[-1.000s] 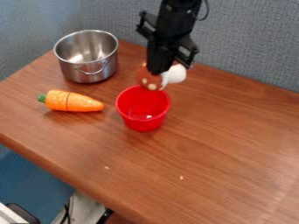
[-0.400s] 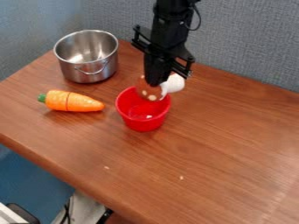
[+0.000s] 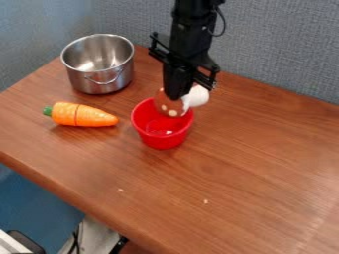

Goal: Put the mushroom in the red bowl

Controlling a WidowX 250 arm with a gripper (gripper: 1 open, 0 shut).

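Gripping the mushroom (image 3: 195,97) w/ my gripper (image 3: 177,91) clamped tight on it, pointing down. It hangs low over the red bowl (image 3: 155,134), cap approx. at the far rim. Carrot (image 3: 79,115) & steel pot (image 3: 99,63) sit apart, to the left in the pic.

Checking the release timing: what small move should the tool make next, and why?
Probably open the tool. It is shut on the mushroom, which hangs just over the red bowl with its cap near the rim, so letting go should drop it inside.

Mushroom (image 3: 187,99) between tight jaws over red bowl (image 3: 161,137); carrot (image 3: 82,116) and steel pot (image 3: 99,62) leftward.
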